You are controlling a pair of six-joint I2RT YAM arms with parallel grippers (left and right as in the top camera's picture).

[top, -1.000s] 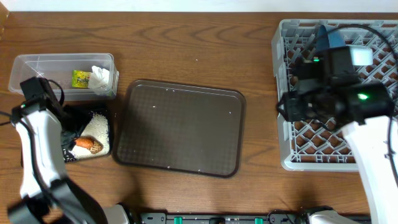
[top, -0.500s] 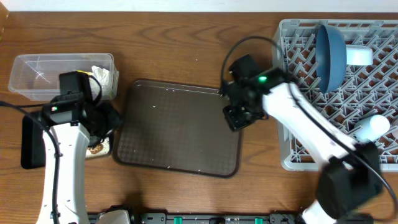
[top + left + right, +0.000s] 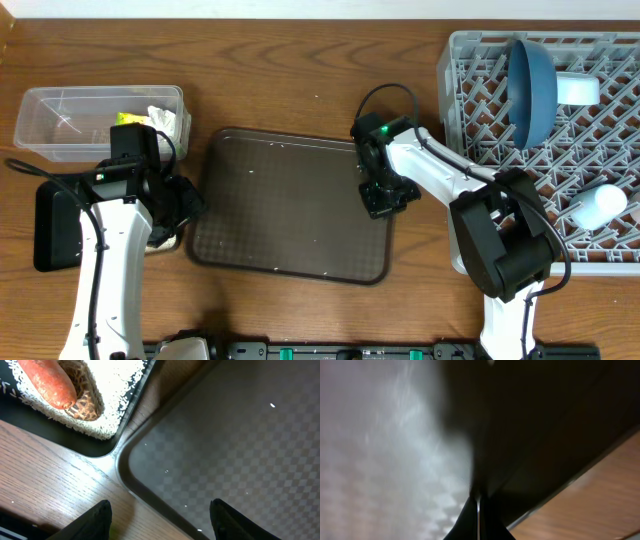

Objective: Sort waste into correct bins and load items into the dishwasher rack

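The grey dishwasher rack (image 3: pixel 470 250) at the right holds the dark blue plate-bowl (image 3: pixel 530 85) on edge, a light blue cup (image 3: pixel 578 90) and a white cup (image 3: pixel 598 206). The clear tub (image 3: pixel 60 115) at the left holds the yellow-green wrapper (image 3: pixel 128 118) and crumpled white paper (image 3: pixel 163 118). The black tray (image 3: pixel 55 225) holds white rice (image 3: pixel 125 395), the orange carrot (image 3: pixel 50 382) and a brownish scrap (image 3: pixel 87 402). My left gripper (image 3: pixel 160 520) is open over the brown tray's left corner. My right gripper (image 3: pixel 479 510) is shut on the brown tray's right edge (image 3: pixel 380 195).
The large brown serving tray (image 3: pixel 290 205) lies in the middle of the wooden table, with a few rice grains on it. Its rounded corner (image 3: pixel 125 460) sits close to the black tray. The rack's left wall stands under the right arm.
The right arm swung from over the rack to the brown tray's right edge. The left arm moved from the far left to the brown tray's left edge.
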